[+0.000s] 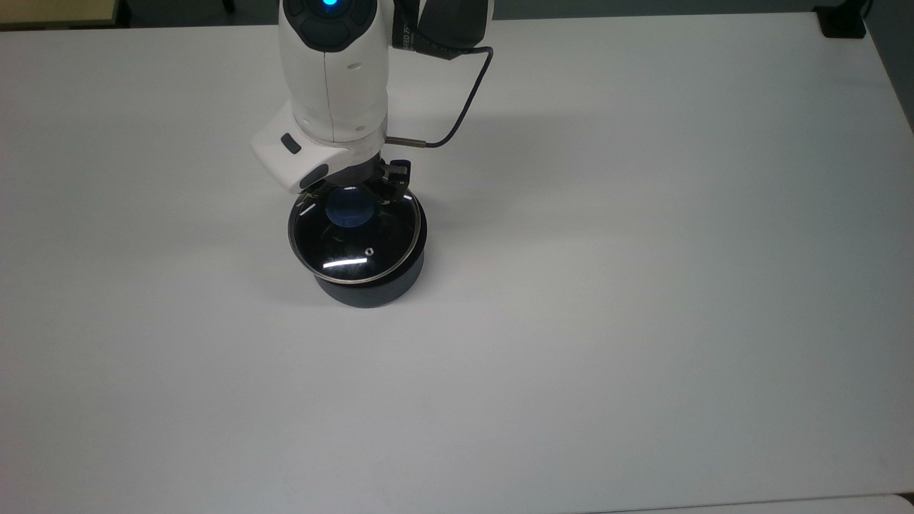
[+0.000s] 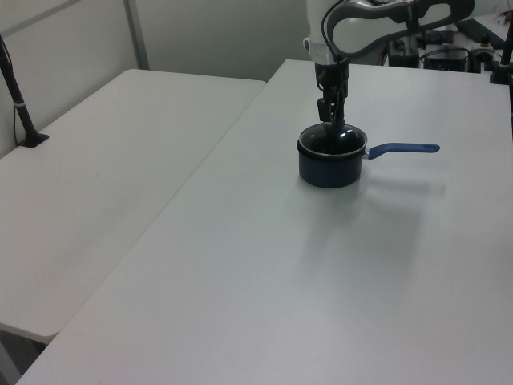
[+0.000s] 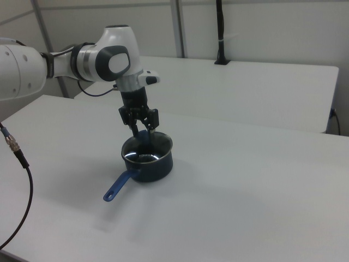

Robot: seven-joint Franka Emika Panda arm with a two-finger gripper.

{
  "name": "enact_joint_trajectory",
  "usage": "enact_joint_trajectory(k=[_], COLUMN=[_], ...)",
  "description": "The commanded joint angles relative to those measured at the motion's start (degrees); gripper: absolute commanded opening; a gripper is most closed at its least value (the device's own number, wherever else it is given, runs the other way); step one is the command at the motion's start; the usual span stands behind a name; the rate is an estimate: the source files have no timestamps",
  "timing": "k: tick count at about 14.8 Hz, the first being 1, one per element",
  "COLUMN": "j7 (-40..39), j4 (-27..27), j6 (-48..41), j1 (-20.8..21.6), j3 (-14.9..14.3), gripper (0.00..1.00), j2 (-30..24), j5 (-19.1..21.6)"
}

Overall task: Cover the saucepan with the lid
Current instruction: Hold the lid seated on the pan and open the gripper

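The saucepan (image 1: 368,289) stands upright on the white table, dark navy, its long blue handle (image 2: 405,148) pointing to the left view's right. The glass lid (image 1: 353,246) with a metal rim lies flat on the pan's rim, its blue knob (image 1: 348,212) in the middle. My gripper (image 1: 351,187) hangs straight over the knob, closed, with one finger on each side of it and holding the lid. In the right view the gripper (image 3: 141,128) stands just above the lid (image 3: 146,153), and the handle (image 3: 117,188) points toward the near left.
The arm's black cable (image 1: 464,93) loops behind the pan. A black clamp (image 1: 842,25) sits at the table's far right corner in the top view. A second white table (image 2: 96,160) with a black post (image 2: 20,104) stands at the left view's left.
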Motion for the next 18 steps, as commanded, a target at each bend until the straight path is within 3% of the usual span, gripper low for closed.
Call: enact_joint_trajectory(k=[1, 10, 13, 14, 16, 18], j7=[2.3, 3.0, 4.1, 4.2, 5.9, 5.9], j4=[1.2, 1.0, 0.9, 0.7, 0.7, 0.7], j6=[0.1, 2.1, 2.6, 3.1, 3.7, 3.7], j1=[0.6, 0.5, 0.6, 0.6, 0.5, 0.6], j3=[1.1, 1.8, 1.8, 1.8, 1.9, 1.9], gripper=[0.38, 0.39, 0.43, 0.57, 1.00, 1.00], j2=[1.2, 1.4, 1.4, 1.5, 1.9, 1.8], j5=[-0.9, -1.8, -3.7, -4.2, -4.3, -4.5])
